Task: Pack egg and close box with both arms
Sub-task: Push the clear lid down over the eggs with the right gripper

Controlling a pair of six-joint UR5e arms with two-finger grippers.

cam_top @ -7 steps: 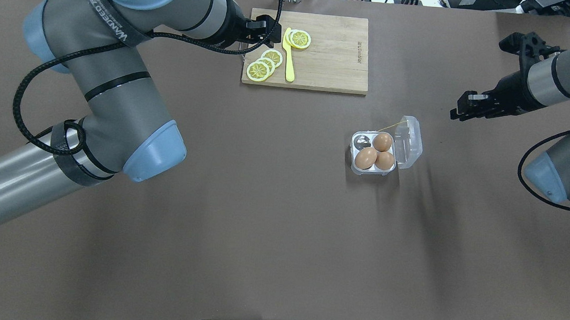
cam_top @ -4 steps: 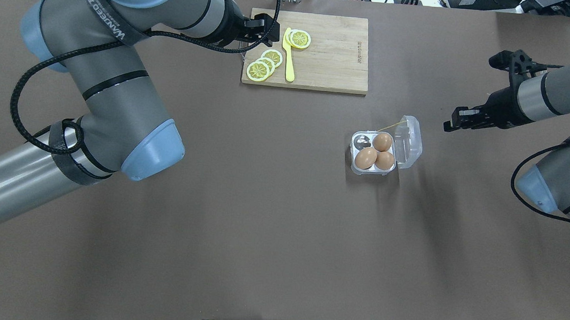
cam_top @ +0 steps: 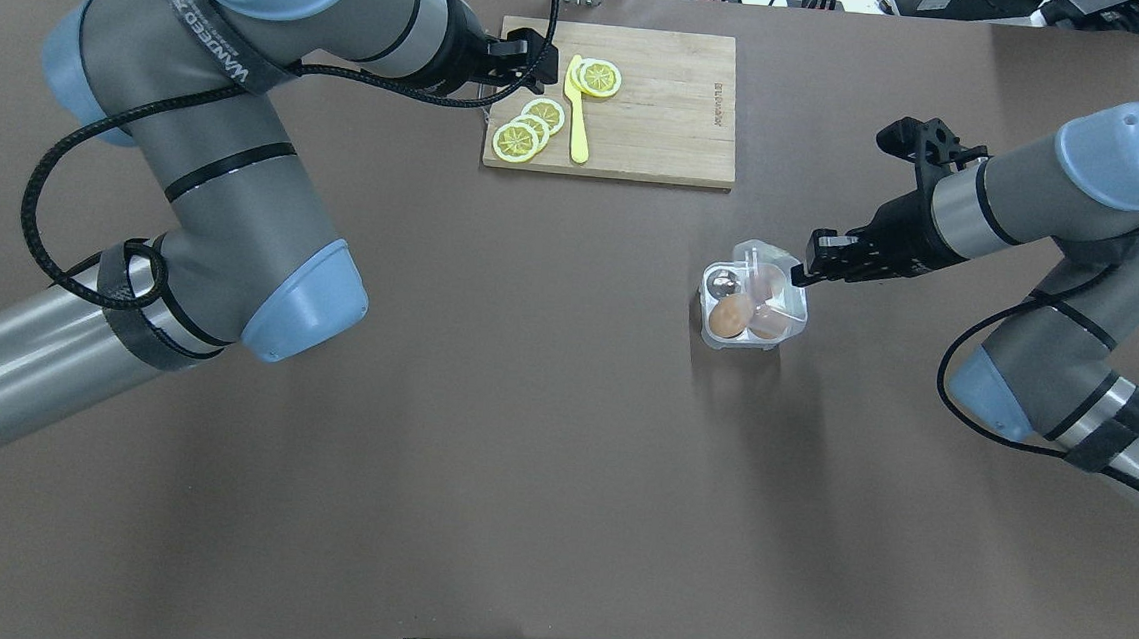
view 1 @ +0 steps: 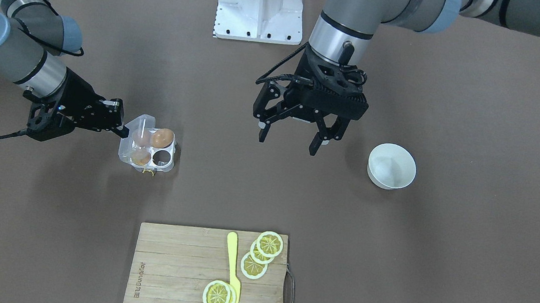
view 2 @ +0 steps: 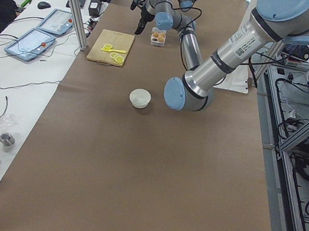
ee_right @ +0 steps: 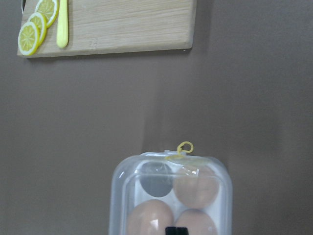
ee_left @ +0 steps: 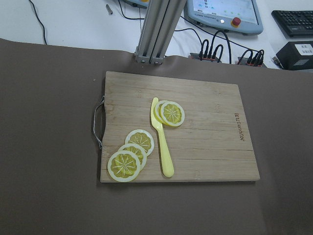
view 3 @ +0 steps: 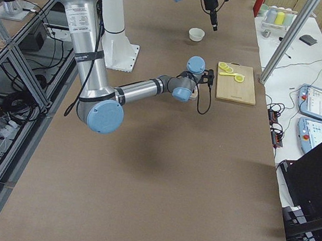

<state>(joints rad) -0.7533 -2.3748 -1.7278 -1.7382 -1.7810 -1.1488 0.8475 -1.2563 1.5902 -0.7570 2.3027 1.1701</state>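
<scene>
The clear egg box (cam_top: pixel 740 342) stands right of the table's middle with three tan eggs (cam_top: pixel 727 316) in it and one cell bare. Its hinged lid (cam_top: pixel 771 271) leans over the eggs, partly down. My right gripper (cam_top: pixel 806 273) is shut, its tip against the lid's outer side; it also shows in the front view (view 1: pixel 120 130). The right wrist view looks through the lid (ee_right: pixel 171 176) at the eggs (ee_right: pixel 149 214) and the yellow string (ee_right: pixel 185 147). My left gripper (view 1: pixel 287 143) is open and empty, hanging above the table near the cutting board.
A wooden cutting board (cam_top: pixel 644 114) with lemon slices (cam_top: pixel 518 140) and a yellow knife (cam_top: pixel 577 120) lies at the far side. An empty white bowl (view 1: pixel 392 166) stands under my left arm's side. A white base plate (view 1: pixel 260 5) sits at the robot's edge.
My right gripper has swung in from the right to the box. The lid, which stood open beside the eggs, now leans over them. The left arm has hardly moved.
</scene>
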